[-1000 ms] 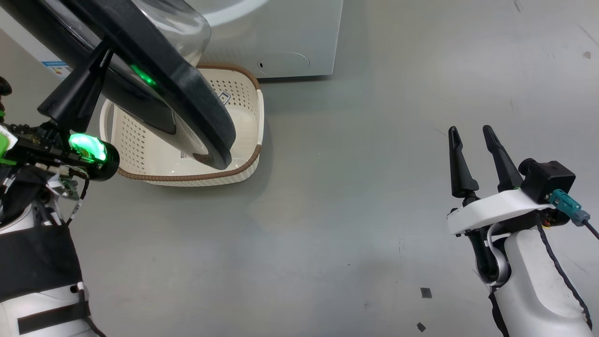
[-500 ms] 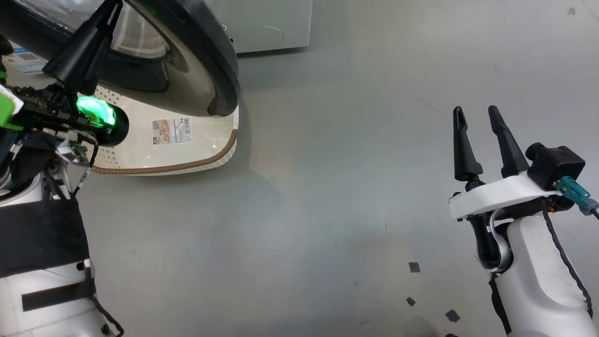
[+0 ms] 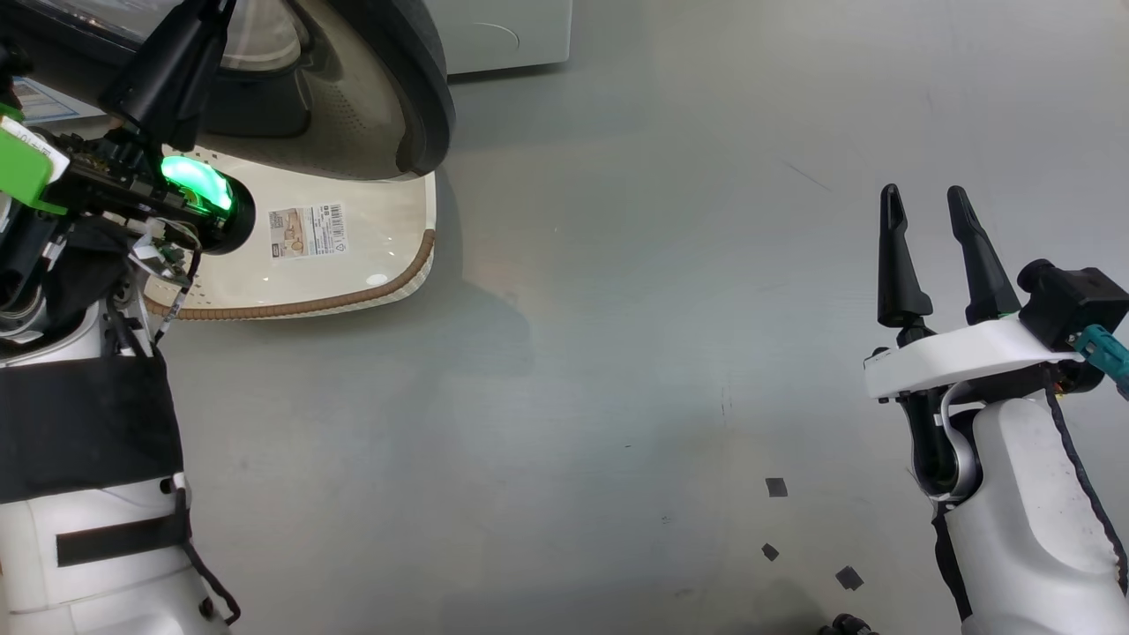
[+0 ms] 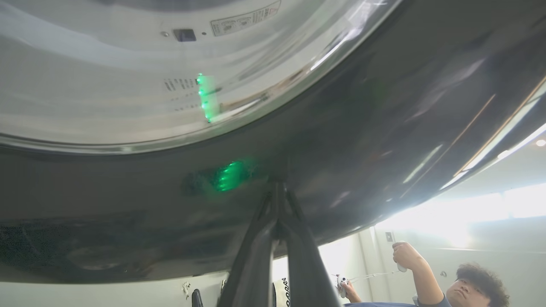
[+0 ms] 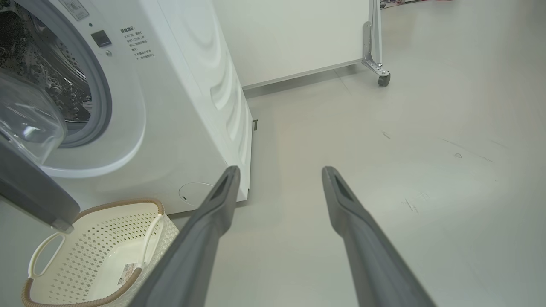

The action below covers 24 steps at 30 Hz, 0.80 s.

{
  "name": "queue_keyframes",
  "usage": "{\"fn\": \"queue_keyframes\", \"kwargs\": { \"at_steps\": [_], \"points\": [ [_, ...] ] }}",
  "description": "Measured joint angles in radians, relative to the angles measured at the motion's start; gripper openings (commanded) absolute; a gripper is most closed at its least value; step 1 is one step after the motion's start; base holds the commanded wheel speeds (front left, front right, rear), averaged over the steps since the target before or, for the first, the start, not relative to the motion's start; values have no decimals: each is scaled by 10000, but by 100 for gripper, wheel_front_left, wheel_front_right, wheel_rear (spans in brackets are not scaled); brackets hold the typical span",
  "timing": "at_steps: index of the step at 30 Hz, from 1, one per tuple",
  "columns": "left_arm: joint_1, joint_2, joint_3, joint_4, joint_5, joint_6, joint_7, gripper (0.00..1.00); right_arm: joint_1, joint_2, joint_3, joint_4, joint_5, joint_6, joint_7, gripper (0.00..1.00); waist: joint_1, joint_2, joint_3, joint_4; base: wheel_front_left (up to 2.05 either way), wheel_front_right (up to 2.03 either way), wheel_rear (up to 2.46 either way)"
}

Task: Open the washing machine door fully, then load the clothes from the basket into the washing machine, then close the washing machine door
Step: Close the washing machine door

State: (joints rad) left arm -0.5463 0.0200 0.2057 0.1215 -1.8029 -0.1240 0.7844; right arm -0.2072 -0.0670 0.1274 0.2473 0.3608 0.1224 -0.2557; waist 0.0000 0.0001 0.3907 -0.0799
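The washing machine door [image 3: 414,88] stands partly open, its black ring hanging over the basket [image 3: 388,265]. My left gripper [image 3: 207,13] is shut, and its joined tips [image 4: 277,187] touch the door's black ring [image 4: 384,128] just below the glass window [image 4: 128,85]. In the right wrist view the washing machine [image 5: 192,106] shows its open drum mouth [image 5: 51,85] and the door [image 5: 30,187] beside it. The cream basket [image 5: 98,256] holds nothing I can see; a label sticker [image 3: 307,231] lies on its bottom. The clothes are out of view. My right gripper [image 3: 926,203] hangs open over bare floor, far right.
Grey floor [image 3: 617,353] stretches between the two arms, with small dark tape bits [image 3: 776,487] near the right arm. A white panel on a caster [image 5: 384,79] stands behind the washer. A person [image 4: 469,285] holding controllers is at the left wrist view's lower right.
The head camera has shifted, so washer and basket sit higher and further left. The door now covers the far rim of the basket. My left gripper stays shut against the door; the right stays open.
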Motion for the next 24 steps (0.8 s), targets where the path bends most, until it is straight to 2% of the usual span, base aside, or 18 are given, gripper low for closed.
{"fn": "queue_keyframes", "kwargs": {
  "at_steps": [10, 24],
  "points": [
    [65, -8, -29, 230, -29, 0, -667, 0, -61, 4, -88, 48, -4, 0, 0, 100, 0, 0, -378, 395, 0, 0, 0],
    [1088, -8, 274, 261, -29, 0, -1582, 0, 16, 29, 98, 359, -4, 0, 0, 100, 0, 0, -1336, 787, 0, 0, 0]
  ]
}}
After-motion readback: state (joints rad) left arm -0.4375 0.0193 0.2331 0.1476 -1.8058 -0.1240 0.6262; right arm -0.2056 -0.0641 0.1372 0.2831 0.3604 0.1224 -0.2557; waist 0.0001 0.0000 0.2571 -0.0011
